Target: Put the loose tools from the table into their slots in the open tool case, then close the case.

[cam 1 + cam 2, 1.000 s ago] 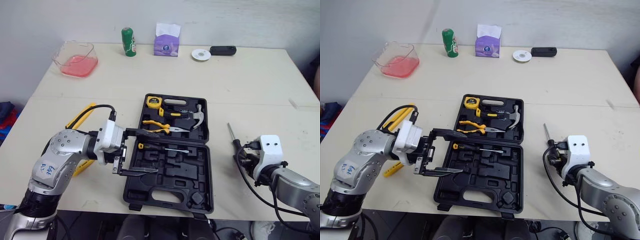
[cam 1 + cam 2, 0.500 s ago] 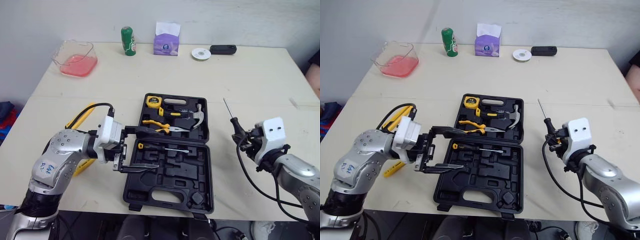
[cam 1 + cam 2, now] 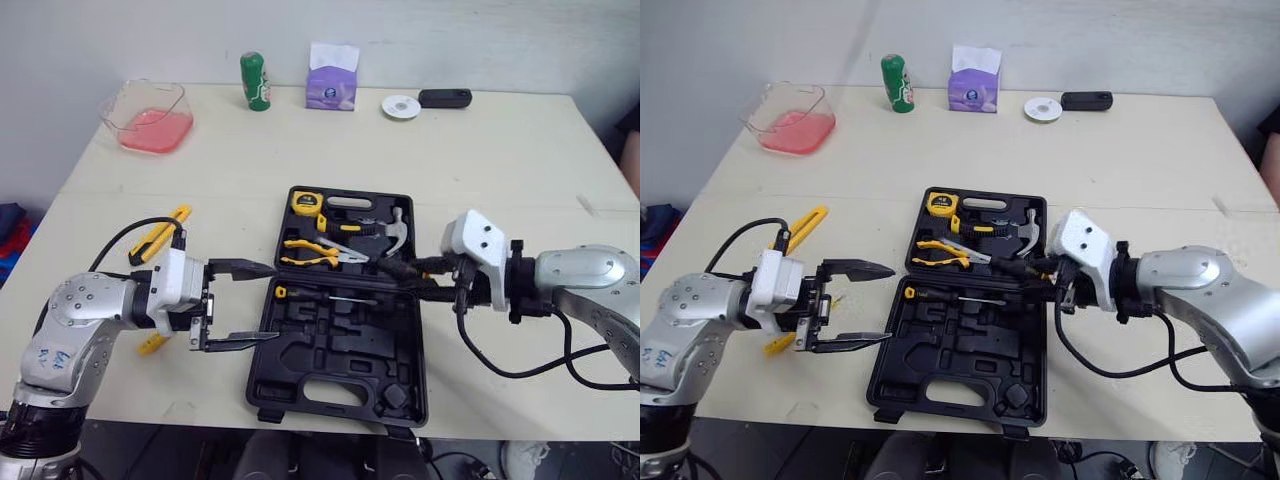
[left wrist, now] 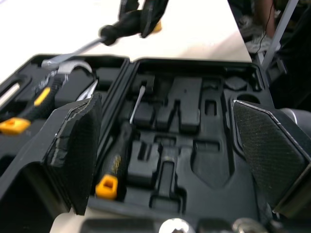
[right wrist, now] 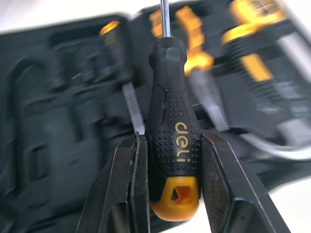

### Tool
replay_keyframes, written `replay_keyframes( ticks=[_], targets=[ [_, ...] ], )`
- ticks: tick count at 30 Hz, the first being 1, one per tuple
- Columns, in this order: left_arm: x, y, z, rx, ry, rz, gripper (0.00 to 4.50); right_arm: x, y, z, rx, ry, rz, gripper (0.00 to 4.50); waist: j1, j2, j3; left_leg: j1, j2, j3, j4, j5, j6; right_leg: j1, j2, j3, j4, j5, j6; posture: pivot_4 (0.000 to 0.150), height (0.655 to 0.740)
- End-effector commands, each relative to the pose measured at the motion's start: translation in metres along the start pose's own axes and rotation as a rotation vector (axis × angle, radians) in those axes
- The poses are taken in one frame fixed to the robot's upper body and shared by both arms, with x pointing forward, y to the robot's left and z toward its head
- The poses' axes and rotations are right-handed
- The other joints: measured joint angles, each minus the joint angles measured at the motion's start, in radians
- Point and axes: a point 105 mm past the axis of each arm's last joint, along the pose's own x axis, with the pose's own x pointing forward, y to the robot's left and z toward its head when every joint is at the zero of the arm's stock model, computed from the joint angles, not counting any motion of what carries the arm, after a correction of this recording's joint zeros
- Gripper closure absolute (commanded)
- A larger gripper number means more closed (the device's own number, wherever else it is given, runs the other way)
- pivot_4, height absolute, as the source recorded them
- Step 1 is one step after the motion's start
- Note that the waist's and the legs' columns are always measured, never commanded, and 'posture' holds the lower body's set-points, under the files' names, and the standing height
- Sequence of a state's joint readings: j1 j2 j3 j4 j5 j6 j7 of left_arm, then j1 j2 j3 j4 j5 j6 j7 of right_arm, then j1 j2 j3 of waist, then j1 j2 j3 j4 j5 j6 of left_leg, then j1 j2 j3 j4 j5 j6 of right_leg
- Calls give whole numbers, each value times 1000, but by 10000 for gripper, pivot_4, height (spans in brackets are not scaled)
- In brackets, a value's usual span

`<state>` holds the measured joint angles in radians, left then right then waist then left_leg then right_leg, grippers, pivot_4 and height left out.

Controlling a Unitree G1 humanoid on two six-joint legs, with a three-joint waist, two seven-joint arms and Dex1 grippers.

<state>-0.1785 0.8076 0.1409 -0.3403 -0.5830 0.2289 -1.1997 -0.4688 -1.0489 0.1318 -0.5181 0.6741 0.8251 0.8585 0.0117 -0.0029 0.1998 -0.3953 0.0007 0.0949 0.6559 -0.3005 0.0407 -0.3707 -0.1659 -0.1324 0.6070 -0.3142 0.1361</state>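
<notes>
A yellow tool [image 3: 160, 228] lies loose on the counter [image 3: 500, 160], far left. The left gripper [image 3: 268, 301] hovers beside the tool case's [image 3: 340, 385] left edge, jaws wide apart and empty, likely keeping clear. Over the case's right edge, the right gripper's [image 5: 170, 138] jaws clamp a black screwdriver [image 5: 170, 107] by its handle, probably for slotting. It lies roughly level, long axis across the case, tip leftward toward the hammer [image 3: 398, 228], yellow butt toward the wrist.
</notes>
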Motion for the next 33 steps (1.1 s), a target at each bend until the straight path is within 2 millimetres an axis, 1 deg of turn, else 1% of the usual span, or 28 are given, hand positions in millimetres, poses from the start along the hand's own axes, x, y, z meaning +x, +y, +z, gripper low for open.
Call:
replay_keyframes(
  ticks=[1, 3, 6, 8, 11, 15, 18, 22, 29, 33],
  targets=[
    [-4, -4, 4, 12, 9, 3, 0, 4, 13, 4, -72, 46, 87, 35212, -1, 0, 0, 0, 0, 0, 0, 0, 0, 0, 0, 0, 0, 0, 0, 1500, 7400],
    [-7, -4, 2, 4, 14, 19, 0, 6, 14, 3, -83, 69, 103, 35212, -3, 0, 0, -1, 0, 0, 0, 0, 0, -1, 0, 0, 0, 0, 0, 1500, 7400],
    [-13, -9, -6, -23, 39, 59, 0, 14, 16, -6, -107, 123, 132, 35212, -10, 0, 0, -4, 0, 0, 1, 0, 0, -4, 0, 0, 1, 0, 0, 1500, 7400],
    [-14, -11, -9, -34, 45, 72, 0, 17, 15, -11, -120, 139, 136, 35212, -13, 0, 0, -5, 0, -1, 2, 0, 0, -4, 0, -1, 1, 0, 0, 1500, 7400],
    [-15, -13, -9, -41, 47, 83, 0, 21, 16, -6, -125, 109, 158, 35212, -13, 0, 0, -6, 0, -1, 4, 0, 0, -5, 0, -1, 3, 0, 0, 1500, 7400],
    [-14, -14, -10, -38, 51, 86, 0, 27, 15, -11, -156, 140, 165, 35212, -13, 0, 0, -6, 0, -1, 5, 0, 0, -5, 0, -1, 4, 0, 0, 1500, 7400],
    [-13, -13, -11, -31, 54, 94, 0, 34, 10, -10, -177, 149, 155, 35212, -14, 0, 0, -6, 0, -1, 6, 0, 0, -5, 0, -1, 4, 0, 0, 1500, 7400],
    [-13, -11, -11, -22, 52, 110, 0, 37, 8, -15, -228, 196, 159, 35212, -14, 0, 0, -7, 0, -1, 6, 0, 0, -6, 0, -1, 4, 0, 0, 1500, 7400],
    [-12, -12, -10, -20, 54, 116, 0, 36, 9, -18, -223, 216, 168, 35212, -14, 0, 0, -7, 0, -1, 7, 0, 0, -6, 0, -1, 5, 1, 0, 1500, 7400],
    [-13, -13, -11, -28, 57, 116, 0, 37, 9, -20, -191, 233, 160, 35212, -14, 0, 0, -7, 0, -1, 7, 0, 0, -6, 0, -1, 5, 1, 0, 1500, 7400]
  ],
)
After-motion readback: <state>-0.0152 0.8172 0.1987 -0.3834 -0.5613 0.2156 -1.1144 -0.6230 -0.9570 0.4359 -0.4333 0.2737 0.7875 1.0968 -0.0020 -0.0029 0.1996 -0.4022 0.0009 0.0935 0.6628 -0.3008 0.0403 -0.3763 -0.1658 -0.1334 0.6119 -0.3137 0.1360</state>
